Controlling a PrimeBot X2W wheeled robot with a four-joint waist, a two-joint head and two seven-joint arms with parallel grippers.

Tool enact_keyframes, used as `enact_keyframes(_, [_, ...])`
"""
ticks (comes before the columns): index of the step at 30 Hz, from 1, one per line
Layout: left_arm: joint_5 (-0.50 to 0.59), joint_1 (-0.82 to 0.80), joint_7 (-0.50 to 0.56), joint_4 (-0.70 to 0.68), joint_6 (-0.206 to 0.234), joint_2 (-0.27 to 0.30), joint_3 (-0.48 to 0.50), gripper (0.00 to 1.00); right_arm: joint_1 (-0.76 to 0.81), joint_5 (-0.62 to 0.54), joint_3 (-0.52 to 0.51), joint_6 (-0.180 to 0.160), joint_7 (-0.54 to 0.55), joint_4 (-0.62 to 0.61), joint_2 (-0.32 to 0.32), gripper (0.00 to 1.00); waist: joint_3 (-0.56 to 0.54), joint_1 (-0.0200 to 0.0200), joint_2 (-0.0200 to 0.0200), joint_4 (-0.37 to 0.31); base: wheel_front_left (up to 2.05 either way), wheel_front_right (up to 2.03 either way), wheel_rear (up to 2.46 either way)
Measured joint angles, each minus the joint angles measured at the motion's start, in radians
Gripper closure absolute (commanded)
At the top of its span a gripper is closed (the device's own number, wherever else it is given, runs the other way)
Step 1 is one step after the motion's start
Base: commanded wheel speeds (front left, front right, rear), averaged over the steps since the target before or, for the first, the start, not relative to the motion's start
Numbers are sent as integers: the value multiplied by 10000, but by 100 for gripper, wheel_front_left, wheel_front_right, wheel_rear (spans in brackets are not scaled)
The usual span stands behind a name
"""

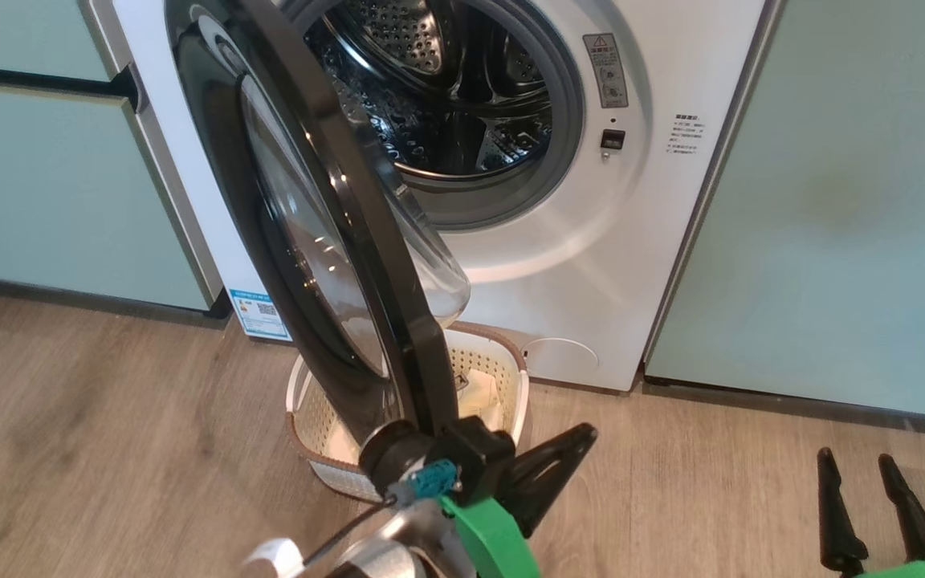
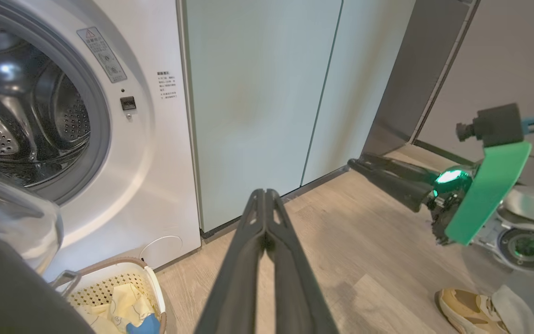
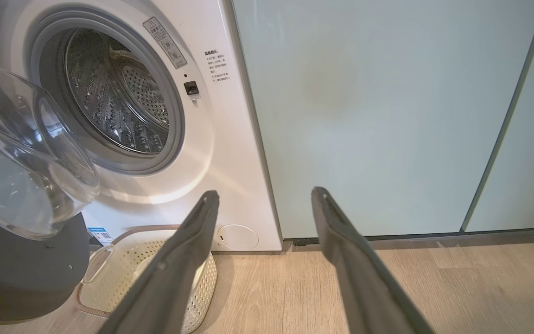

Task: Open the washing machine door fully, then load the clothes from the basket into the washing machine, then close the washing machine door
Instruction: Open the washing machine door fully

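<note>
Washing machine [image 1: 591, 265] drum bare, washing machine door [image 1: 326, 265] swung out before its opening. At its foot, basket [image 1: 503, 377] holding clothes [image 2: 128, 306]. Before the machine, left gripper [image 2: 264, 195] with jaws pressed together, empty; right gripper [image 1: 856, 461] off toward the robot's right, jaws wide apart, empty.

The washing machine [image 1: 607, 265] is standing between the left cabinet [image 1: 45, 177] and the right cabinet [image 1: 848, 201], and the washing machine door [image 1: 334, 265] is hanging out from its left side toward the robot. The basket [image 1: 520, 369] is sitting on the floor [image 1: 109, 449] just before the machine, below the opening and partly behind the door, with the clothes [image 2: 125, 301] lying in it. The left gripper [image 1: 583, 437] is sitting just beside the door's lower edge at the basket's near side, while the right gripper [image 1: 856, 457] is hanging well apart to the right, before the right cabinet.
</note>
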Motion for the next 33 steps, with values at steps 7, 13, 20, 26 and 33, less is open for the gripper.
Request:
enact_keyframes(7, [353,-3,-934,1553,8,-33,-176,100,-4,0,8,0,0,2,0,0,64,0,0,-29,0,0,0])
enact_keyframes(13, [550,-34,-1544,2537,96,-46,-165,100,-19,2,10,0,0,2,0,0,121,0,0,-39,0,0,0])
enact_keyframes(20, [362,-68,-2318,3292,326,-286,46,100,-23,2,10,0,0,6,0,0,138,0,0,-26,0,0,0])
enact_keyframes(26, [58,-306,-2638,3453,546,-359,311,100,-23,2,10,0,0,8,0,0,135,0,0,-23,0,0,0])
enact_keyframes(33, [-169,-300,-2686,3419,731,-351,543,100,-22,2,-4,0,0,8,0,0,125,0,0,135,0,0,0])
